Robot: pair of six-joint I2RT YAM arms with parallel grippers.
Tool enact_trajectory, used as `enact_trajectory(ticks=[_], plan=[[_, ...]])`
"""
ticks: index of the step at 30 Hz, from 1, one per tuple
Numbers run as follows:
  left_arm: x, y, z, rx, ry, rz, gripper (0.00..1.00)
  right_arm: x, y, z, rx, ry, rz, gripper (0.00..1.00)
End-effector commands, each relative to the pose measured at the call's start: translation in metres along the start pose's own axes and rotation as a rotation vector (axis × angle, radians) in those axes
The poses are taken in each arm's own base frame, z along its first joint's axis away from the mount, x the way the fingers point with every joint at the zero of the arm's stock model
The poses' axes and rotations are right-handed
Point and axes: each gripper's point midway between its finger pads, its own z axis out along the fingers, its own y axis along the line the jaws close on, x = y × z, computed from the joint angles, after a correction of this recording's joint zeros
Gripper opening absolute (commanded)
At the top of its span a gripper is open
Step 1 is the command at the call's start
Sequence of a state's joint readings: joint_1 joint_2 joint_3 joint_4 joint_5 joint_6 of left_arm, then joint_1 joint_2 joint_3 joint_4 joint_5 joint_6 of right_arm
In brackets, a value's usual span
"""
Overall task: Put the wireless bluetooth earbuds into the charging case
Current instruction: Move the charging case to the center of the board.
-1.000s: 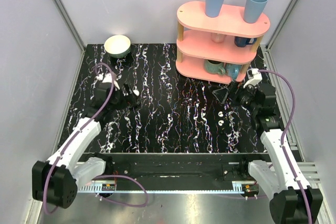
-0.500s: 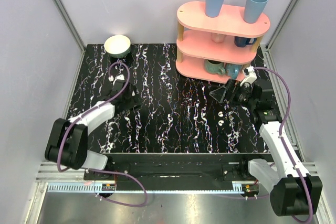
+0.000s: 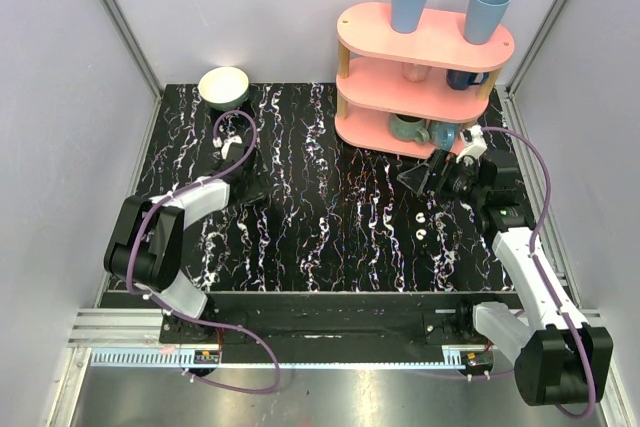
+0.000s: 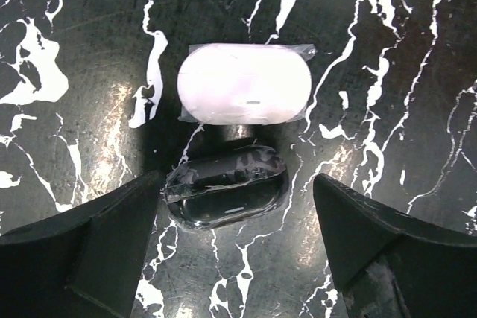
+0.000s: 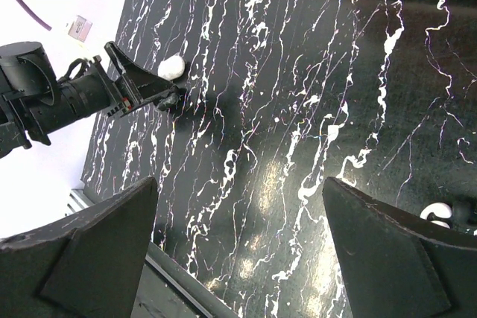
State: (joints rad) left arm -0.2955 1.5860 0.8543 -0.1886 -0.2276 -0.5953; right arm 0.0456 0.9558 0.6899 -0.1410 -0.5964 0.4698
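Note:
The white pill-shaped charging case (image 4: 244, 83) lies closed on the black marbled table, with a wrapped black case just below it. My left gripper (image 4: 237, 184) is open above the table, just short of the case, with a finger on each side. In the right wrist view the case (image 5: 171, 67) sits at the tip of the left gripper (image 5: 141, 88). Two white earbuds (image 3: 420, 217) (image 3: 421, 234) lie on the table at the right; one earbud (image 5: 436, 212) shows at the right wrist view's edge. My right gripper (image 3: 420, 179) (image 5: 238, 184) is open and empty, just behind the earbuds.
A pink three-tier shelf (image 3: 425, 42) with blue cups and mugs stands at the back right, close behind my right gripper. A cream bowl (image 3: 224, 87) sits at the back left. Grey walls close in the table on both sides.
My left arm has folded in and its wrist has swung toward the back, bringing the open gripper over the case. My right gripper shifted slightly left, then stayed still.

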Motion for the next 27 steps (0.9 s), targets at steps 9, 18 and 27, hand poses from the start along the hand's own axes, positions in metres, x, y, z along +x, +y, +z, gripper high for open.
enact_trajectory(ticks=[9,18,27], plan=[[-0.009,0.013,0.002,-0.112,-0.021,0.029,0.85,-0.016,0.015,0.007,-0.072,-0.019,0.005,1.00],[-0.001,-0.004,0.007,-0.032,0.001,0.051,0.73,-0.013,0.012,0.009,-0.060,0.006,0.032,1.00],[0.026,-0.045,0.008,0.131,0.052,0.137,0.64,-0.008,0.011,0.008,-0.060,0.018,0.035,1.00]])
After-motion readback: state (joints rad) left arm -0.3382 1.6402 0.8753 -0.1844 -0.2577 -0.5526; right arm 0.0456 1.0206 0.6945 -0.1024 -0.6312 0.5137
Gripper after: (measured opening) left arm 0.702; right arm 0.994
